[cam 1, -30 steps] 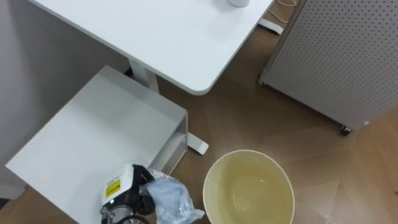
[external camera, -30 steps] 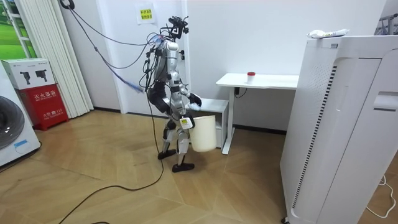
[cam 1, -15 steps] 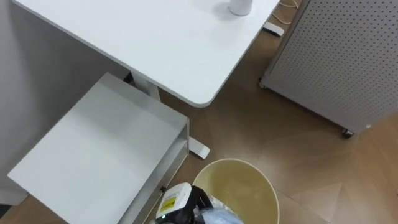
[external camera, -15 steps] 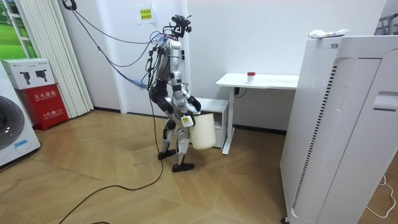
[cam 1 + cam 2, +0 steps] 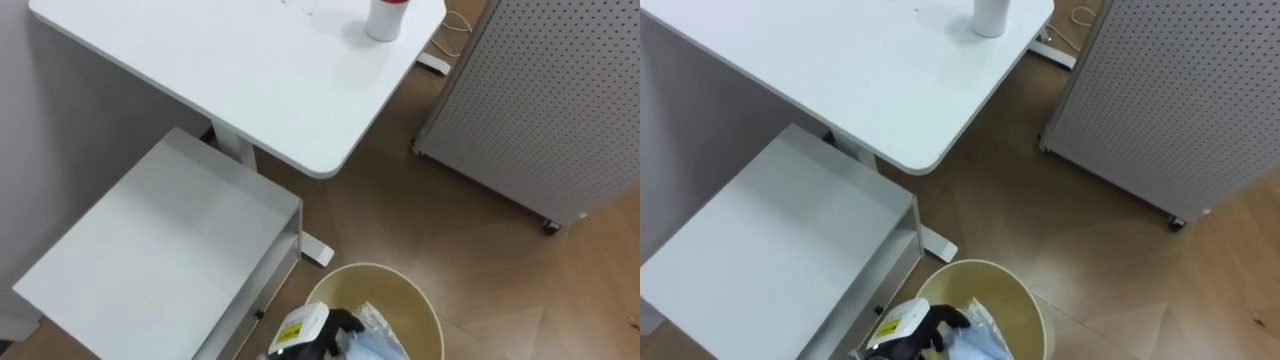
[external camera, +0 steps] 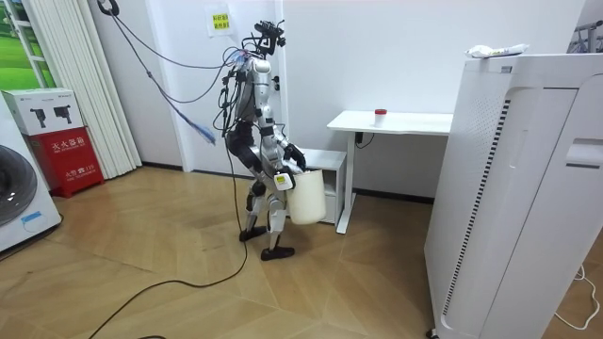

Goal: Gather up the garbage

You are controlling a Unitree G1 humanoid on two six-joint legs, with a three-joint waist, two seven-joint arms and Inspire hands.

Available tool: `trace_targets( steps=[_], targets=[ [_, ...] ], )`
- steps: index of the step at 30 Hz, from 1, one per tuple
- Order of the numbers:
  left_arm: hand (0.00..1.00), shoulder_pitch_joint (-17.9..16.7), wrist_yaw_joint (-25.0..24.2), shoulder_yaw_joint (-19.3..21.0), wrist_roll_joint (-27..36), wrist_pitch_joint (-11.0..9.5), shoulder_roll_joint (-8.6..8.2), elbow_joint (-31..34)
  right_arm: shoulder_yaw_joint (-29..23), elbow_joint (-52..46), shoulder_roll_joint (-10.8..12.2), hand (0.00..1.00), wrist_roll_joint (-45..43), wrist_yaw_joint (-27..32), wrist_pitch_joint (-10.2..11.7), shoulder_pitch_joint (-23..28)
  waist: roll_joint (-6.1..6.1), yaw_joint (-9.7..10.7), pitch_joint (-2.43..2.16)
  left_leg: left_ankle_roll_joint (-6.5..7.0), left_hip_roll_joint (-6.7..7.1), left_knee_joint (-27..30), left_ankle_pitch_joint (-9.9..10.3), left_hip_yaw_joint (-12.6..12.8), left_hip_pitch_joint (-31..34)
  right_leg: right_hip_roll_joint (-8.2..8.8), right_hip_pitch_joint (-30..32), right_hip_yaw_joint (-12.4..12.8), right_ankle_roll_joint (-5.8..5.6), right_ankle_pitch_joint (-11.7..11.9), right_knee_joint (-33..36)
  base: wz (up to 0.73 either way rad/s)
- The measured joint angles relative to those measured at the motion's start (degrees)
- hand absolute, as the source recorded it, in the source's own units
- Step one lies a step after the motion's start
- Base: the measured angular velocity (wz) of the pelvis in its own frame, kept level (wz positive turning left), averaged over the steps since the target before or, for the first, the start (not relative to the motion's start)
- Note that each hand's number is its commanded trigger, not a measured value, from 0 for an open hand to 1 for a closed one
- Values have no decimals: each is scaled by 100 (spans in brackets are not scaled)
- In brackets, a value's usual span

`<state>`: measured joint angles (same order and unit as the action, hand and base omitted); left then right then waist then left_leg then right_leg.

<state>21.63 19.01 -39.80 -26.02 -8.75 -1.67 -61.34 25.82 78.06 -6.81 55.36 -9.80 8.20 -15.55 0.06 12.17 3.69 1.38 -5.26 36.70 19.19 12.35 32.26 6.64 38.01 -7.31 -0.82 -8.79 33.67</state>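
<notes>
Holding: your left hand (image 5: 318, 330) is opening its dark fingers to let go of the garbage (image 5: 372, 338), a crumpled wad of clear, bluish plastic.
Hand position: you see it at the bottom edge of the eye views, reaching in from the lower left over the near rim of the bin (image 5: 335, 285).
Garbage position: it sits inside the outline of the bin's mouth, just right of the hand. You cannot tell whether it touches the bin's inner wall.
Bin: round and pale yellow, it is held by the rim in your right hand, off the wooden floor (image 5: 450, 230), just beside the front corner of the low table (image 5: 150, 250).
Low table: white, it stands under and in front of the white desk (image 5: 230, 70), whose rounded corner juts over it.
Desk top: a white cup with a red top (image 5: 385, 18) stands near its far edge.
Right side: a grey perforated panel (image 5: 560, 90) on castors stands well apart from the bin.
Stance: in the room view your robot stands upright at the bin (image 6: 307, 198), with the desk on the room view's right.
</notes>
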Motion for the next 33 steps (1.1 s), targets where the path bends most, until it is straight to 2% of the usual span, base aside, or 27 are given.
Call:
trace_targets(
  steps=[9,11,14,18,23,25,26,29,32,33],
  targets=[
    [0,-148,-119,-87,2,0,45,-82,-4,3,-29,100,2,-54,1,88,15,1,-2,-2,-5,-51,-2,-8,-252,15,-263,-37,-4,-14,-62,1],
    [0,-147,-119,-77,0,0,56,-84,-8,-2,-56,100,58,-96,-4,111,34,-5,-10,-2,-1,-99,-2,-11,-358,29,-363,-52,-4,-13,-105,2],
    [0,-199,-120,-48,-56,0,76,-85,-32,6,-85,100,75,-101,-6,176,129,-14,-46,-13,-4,-184,-7,-24,-575,12,-577,-74,-3,-13,-188,0],
    [0,-407,-200,98,-115,-2,232,-36,-214,-6,-190,100,-170,-181,-22,367,224,-40,-70,-55,0,-410,-25,-1,-996,-36,-927,-52,-1,-26,-325,-7],
    [0,-789,-209,539,-121,-31,500,230,-508,-86,-255,100,-329,-240,-14,656,222,-230,-90,-145,11,-750,-57,14,-1518,-191,-1268,130,18,-31,-521,-25],
    [0,-1100,-171,978,-113,-55,651,584,-671,-130,-279,100,-614,-267,-7,824,141,-436,-153,-203,114,-1056,-92,-115,-1898,-318,-1392,428,39,-25,-590,-67],
    [0,-1162,-149,1082,-112,-67,686,680,-687,-134,-300,100,-656,-286,-7,836,125,-473,-160,-210,134,-1126,-96,-143,-1989,-352,-1424,497,42,-23,-602,-65],
    [0,-1422,-25,1446,-106,-163,830,1077,-710,-262,-395,100,-828,-303,-8,975,47,-502,-204,-243,181,-1388,-118,-165,-2378,-434,-1618,670,59,-42,-649,-44],
    [0,-1634,77,1677,-90,-346,921,1299,-917,-317,-386,100,-1027,-304,-12,1134,-73,-550,-282,-269,184,-1675,-142,-169,-2756,-531,-1894,781,55,-33,-829,-27],
    [0,-1720,88,1720,-66,-380,953,1345,-990,-372,-389,100,-1021,-299,-16,1244,-111,-584,-329,-269,172,-1757,-144,-166,-2877,-588,-2003,848,36,-20,-919,-15]
  ],
)
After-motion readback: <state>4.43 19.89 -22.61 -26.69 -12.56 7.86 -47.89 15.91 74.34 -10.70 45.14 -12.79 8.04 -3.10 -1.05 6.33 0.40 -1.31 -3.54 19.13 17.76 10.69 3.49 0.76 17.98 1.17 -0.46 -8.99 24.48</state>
